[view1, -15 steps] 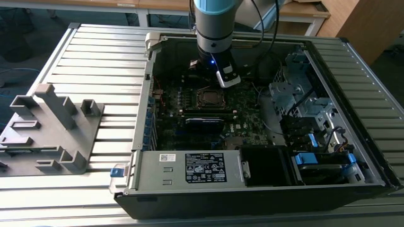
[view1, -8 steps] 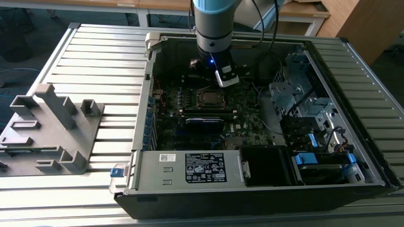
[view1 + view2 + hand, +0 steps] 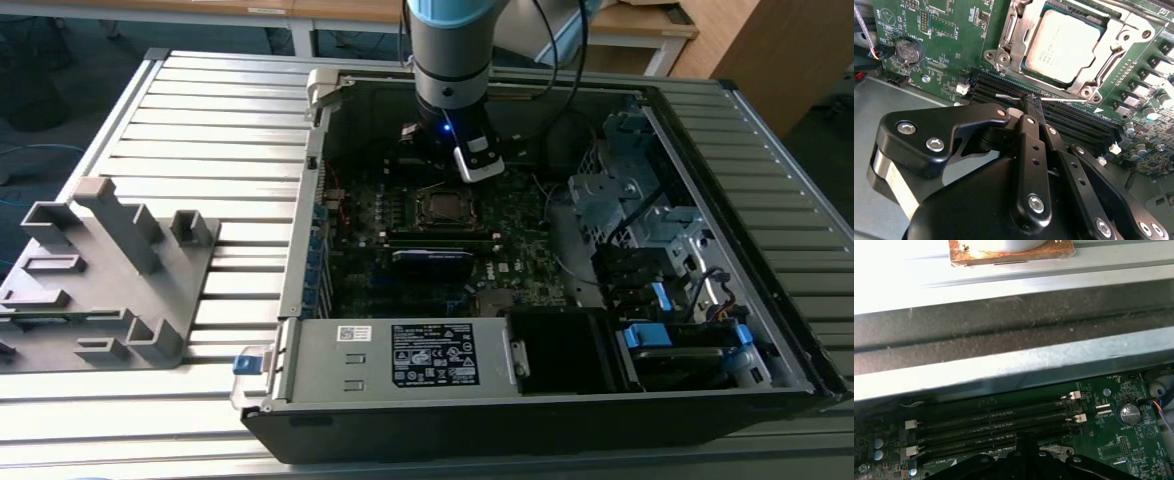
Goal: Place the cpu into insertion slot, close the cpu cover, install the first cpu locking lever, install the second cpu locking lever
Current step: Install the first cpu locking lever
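Observation:
The cpu, a pale silver square, lies flat in the insertion slot on the green motherboard. The cpu cover, a silver metal frame, lies down around the chip's edges. A thin silver wire locking lever runs along the near side of the socket, over the memory slots. My gripper is shut, and its black fingertips meet right at this wire. Whether they pinch the wire or only touch it is unclear. In the exterior view the gripper hangs inside the case just behind the socket.
The motherboard sits deep in an open computer case with tall metal walls. Long black memory slots lie beside the socket, and a coin battery sits nearby. Drive cages and cables fill the exterior view's right. A grey fixture stands outside the case.

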`<act>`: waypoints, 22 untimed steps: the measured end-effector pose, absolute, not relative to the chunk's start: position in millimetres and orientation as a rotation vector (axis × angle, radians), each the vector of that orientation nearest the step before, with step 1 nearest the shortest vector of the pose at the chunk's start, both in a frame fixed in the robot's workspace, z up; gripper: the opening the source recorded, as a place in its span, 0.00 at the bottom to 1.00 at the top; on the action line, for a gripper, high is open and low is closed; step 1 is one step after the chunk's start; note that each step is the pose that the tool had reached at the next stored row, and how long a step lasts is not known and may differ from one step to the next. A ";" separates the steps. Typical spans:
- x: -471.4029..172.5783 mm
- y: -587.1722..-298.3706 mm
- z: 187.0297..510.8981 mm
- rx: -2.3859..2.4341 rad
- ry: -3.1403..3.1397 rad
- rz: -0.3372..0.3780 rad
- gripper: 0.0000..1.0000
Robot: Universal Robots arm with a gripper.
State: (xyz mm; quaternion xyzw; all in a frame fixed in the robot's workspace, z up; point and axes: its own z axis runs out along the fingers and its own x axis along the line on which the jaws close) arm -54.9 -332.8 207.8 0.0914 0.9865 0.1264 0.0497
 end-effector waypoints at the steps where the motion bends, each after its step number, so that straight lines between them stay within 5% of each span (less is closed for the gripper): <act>1: -54.9 -332.8 207.7 0.279 3.005 0.385 0.11; 22: -55.9 -330.1 204.3 0.389 2.984 0.378 0.11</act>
